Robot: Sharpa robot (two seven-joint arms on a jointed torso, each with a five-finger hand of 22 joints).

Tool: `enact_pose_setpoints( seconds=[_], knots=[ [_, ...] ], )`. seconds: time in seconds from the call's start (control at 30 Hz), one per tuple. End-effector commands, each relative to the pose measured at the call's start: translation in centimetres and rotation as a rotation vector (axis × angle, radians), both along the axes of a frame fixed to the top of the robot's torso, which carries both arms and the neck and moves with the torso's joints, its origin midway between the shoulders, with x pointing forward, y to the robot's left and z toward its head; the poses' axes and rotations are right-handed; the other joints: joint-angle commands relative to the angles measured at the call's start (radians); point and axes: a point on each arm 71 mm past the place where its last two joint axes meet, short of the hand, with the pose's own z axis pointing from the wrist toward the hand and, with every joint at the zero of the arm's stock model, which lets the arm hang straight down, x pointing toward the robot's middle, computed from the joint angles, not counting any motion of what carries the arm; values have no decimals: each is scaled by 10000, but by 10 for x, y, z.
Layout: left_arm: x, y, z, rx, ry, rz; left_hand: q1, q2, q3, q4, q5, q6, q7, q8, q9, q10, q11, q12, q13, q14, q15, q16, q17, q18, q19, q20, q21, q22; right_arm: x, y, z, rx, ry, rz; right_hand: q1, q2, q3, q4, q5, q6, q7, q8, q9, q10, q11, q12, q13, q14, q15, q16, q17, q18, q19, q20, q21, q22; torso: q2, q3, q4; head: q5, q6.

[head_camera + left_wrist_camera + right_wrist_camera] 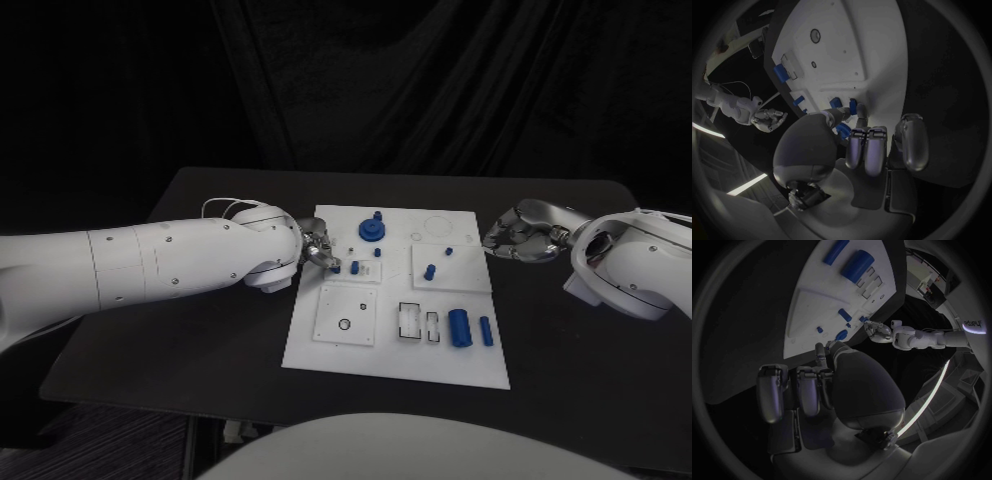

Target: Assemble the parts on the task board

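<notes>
The white task board [387, 352] lies mid-table. A blue gear part with a peg [372, 230] stands at its far end, with small blue pegs [355, 267] [431, 270] nearby. Two blue cylinders [459, 327] [486, 331] lie at its near right. My left hand [320, 252] hovers at the board's left edge with its fingers curled [867, 150] and a small blue peg in them. One fingertip is close to another small peg [852, 106]. My right hand [519, 240] sits off the board's right edge, curled [798, 390] and holding nothing. The board [817, 295] and the cylinders [856, 265] lie to its left.
Rectangular slots [413, 320] and a ring mark [343, 325] sit on the board's near half. Bare black table [188, 330] surrounds the board, with dark curtains behind.
</notes>
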Motion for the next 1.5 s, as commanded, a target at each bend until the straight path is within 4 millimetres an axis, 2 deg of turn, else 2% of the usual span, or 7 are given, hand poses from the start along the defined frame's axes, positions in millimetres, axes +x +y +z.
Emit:
enact_pose_setpoints(
  seconds=[0.03,0.7,0.73,0.8,0.97,1.3,1.5],
  knots=[
    [-3,-4,-1,-168,45,-154,-55,81,66,-21,29,44,-39,-40,12,1041,-81,26,2635,1021,-56,26,2635,143,-39,-59,-38,1841,0,-1,-1,-24,-28,-159,88,-45,56,-13,39,-13,22,0,-15,1060,45,-24,2634,1000,58,-19,2499,7,694,62,-67,2410,-5,4,8,5,2],
    [-5,-5,-3,-175,198,-343,-117,103,66,-12,48,44,-28,-50,7,1041,-73,26,2635,1021,-52,26,2635,153,-64,-56,-91,1826,0,0,-2,-51,27,-126,79,-56,66,-12,58,-9,24,5,-16,1060,46,-24,2634,998,58,-23,2488,7,694,63,-69,2410,-3,8,-4,43,2],
    [-5,-6,-3,-181,201,-361,-345,196,-29,98,-524,-62,19,-203,-111,1041,-38,26,2635,1021,-18,26,2635,155,-92,-25,-142,1814,0,0,-2,-58,41,-123,79,-56,66,-12,58,-9,24,5,-16,1060,46,-24,2634,998,58,-23,2488,7,694,63,-69,2410,-3,7,2,39,2],
    [-5,-6,-3,-178,217,-382,-712,244,-384,344,-973,-84,108,-353,-275,1041,34,26,2635,1021,41,26,2635,167,-128,9,-214,1796,0,0,-2,-68,59,-120,79,-56,66,-12,58,-9,24,5,-16,1060,46,-24,2634,998,58,-23,2488,7,694,63,-69,2410,-4,8,8,31,2],
    [-4,-4,-6,-44,349,-332,-1591,469,-2293,1171,-1549,-194,315,-937,-959,1041,217,26,2635,1021,203,26,2635,186,-185,164,-341,1769,0,0,-3,-97,107,-124,73,-59,68,-9,60,-11,25,4,-17,1060,47,-24,2634,997,59,-24,2483,8,692,63,-72,2408,-6,12,11,39,2],
    [-3,3,-11,188,516,-111,-2427,1189,-4131,1475,-2332,-127,400,-1368,-1605,1041,311,26,2635,1021,281,26,2635,224,-234,251,-488,1734,-1,-1,-3,-132,165,-125,73,-59,68,-9,60,-11,25,4,-17,1060,47,-24,2634,997,59,-24,2483,8,692,63,-72,2408,2,6,-3,56,2],
    [-3,5,-12,192,498,-34,-2581,1341,-4391,1481,-2381,-114,407,-1397,-1661,1041,319,26,2635,1021,287,26,2635,224,-231,260,-492,1734,-1,0,-3,-146,199,-110,73,-59,68,-9,60,-11,25,4,-17,1060,47,-24,2634,997,59,-24,2483,8,692,63,-72,2408,-2,11,6,71,2]
  ],
)
